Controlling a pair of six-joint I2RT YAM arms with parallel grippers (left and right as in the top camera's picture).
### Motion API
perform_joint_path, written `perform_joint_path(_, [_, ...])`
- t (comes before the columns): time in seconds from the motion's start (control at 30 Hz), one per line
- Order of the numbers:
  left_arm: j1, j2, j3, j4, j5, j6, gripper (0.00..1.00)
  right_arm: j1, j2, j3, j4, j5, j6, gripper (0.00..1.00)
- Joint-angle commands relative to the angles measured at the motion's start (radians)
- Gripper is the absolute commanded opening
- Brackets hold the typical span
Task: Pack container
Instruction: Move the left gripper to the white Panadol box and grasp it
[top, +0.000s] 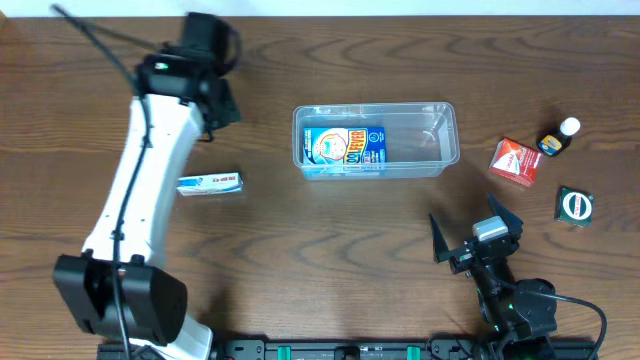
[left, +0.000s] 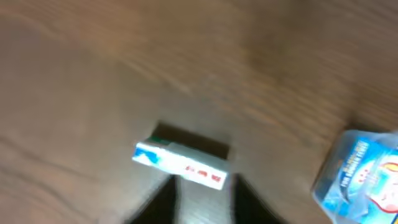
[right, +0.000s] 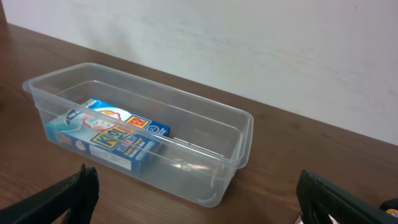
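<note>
**A:** Where's the container?

**B:** The container (top: 448, 135) sits mid-table (top: 320, 250), a touch toward 12 o'clock, with its mouth up. Its long axis runs from 9 to 3 o'clock.

**A:** Anything inside?

**B:** A blue box (top: 345, 147) lies flat at the 9 o'clock end, lengthwise on the same axis.

**A:** And the left gripper?

**B:** The left gripper (left: 202, 202) hangs over the wood around 9 o'clock from the container. The view is blurred, but its fingers stand partly apart with bare table between them, holding nothing. A small white box (top: 210, 183) lies flat on the table at about 8 o'clock from the container, clear of the fingers.

**A:** The right one?

**B:** The right gripper (top: 472, 232) is at 5 o'clock from the container, spread wide and empty, facing the container's long side.
</note>
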Motion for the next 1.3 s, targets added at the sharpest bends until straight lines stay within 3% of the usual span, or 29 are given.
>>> perform_joint_path(0.0, [0.067,0.001,0.003,-0.031,0.120,-0.145,0.56,0.002,-0.005,-0.003,-0.002,-0.008,-0.015,0.99])
perform_joint_path(0.07, [0.095,0.001,-0.005,-0.046,0.147,-0.192,0.71,0.002,-0.005,-0.003,-0.002,-0.008,-0.015,0.99])
perform_joint_path(0.1, [0.107,0.001,-0.014,-0.050,0.157,-0.224,0.73,0.002,-0.005,-0.003,-0.002,-0.008,-0.015,0.99])
perform_joint_path(0.27, [0.115,0.001,-0.126,-0.038,0.160,-0.433,0.73,0.002,-0.005,-0.003,-0.002,-0.008,-0.015,0.99])
perform_joint_path(0.5, [0.113,0.001,-0.375,0.116,0.160,-0.692,0.73,0.002,-0.005,-0.003,-0.002,-0.008,-0.015,0.99])
perform_joint_path(0.8, [0.113,0.002,-0.528,0.360,0.159,-0.706,0.74,0.002,-0.005,-0.003,-0.002,-0.008,-0.015,0.99])
perform_joint_path(1.27, [0.113,0.012,-0.627,0.484,0.148,-0.706,0.73,0.002,-0.005,-0.003,-0.002,-0.008,-0.015,0.99])
